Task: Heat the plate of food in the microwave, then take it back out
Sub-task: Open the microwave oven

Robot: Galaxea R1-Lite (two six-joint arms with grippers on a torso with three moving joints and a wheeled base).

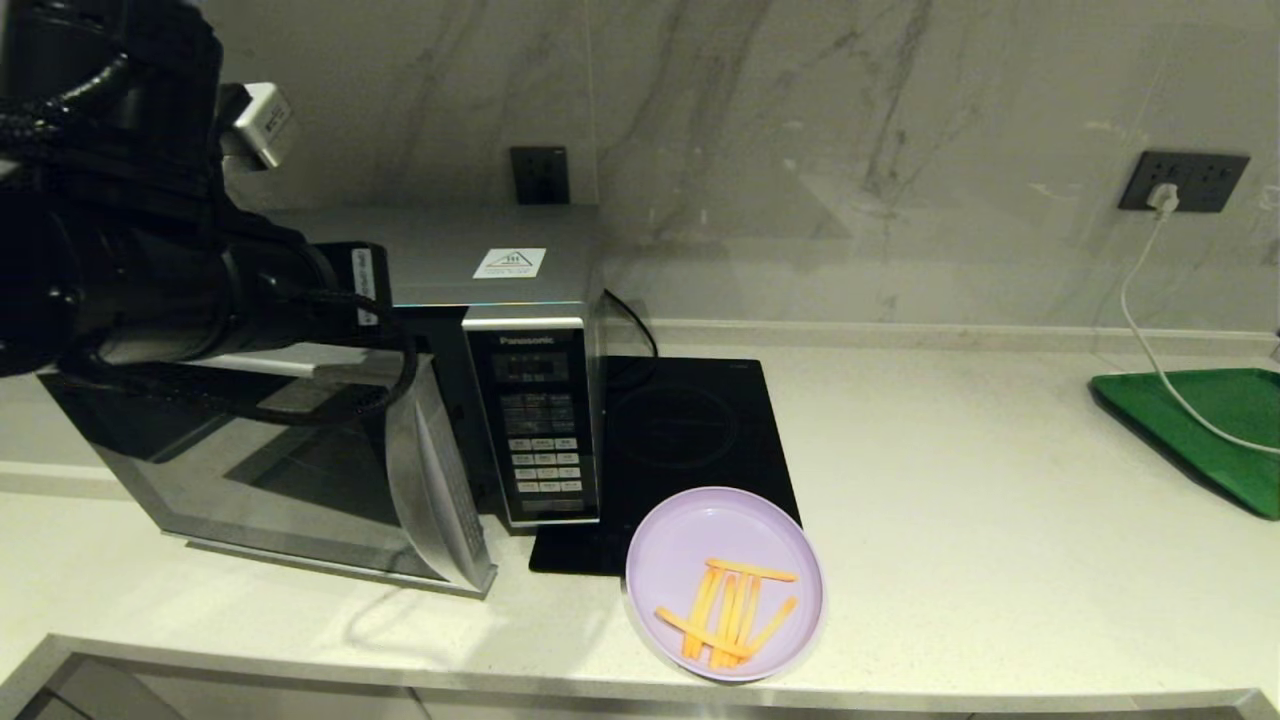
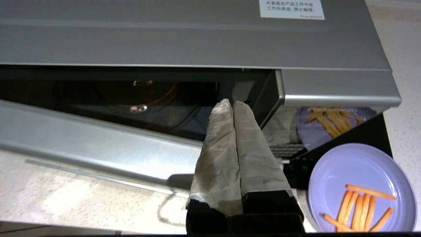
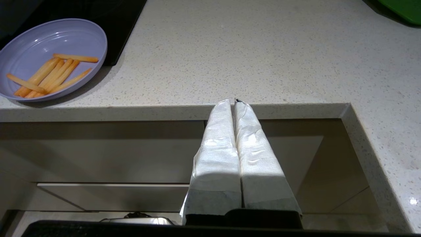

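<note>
Round pale lilac plastic plate (image 1: pixel 724 540) showing orange-yellow sticks (image 1: pixel 730 615); silver-grey microwave (image 1: pixel 440 290) showing dark glass door; speckled off-white counter (image 1: pixel 950 520); green rectangular tray (image 1: pixel 1210 425) sitting at counter's right edge.

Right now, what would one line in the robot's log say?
microwave door: part open | left gripper: shut, at door gap | plate of food: on counter | right gripper: shut, parked by counter edge

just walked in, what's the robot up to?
The left tool, fingers shut together, sits at the opening edge of the microwave door, which is swung partly open. The plate of food rests on the counter in front of the microwave, partly over the induction hob, not yet loaded. The right tool is shut and parked below the counter's front edge, holding nothing.
</note>
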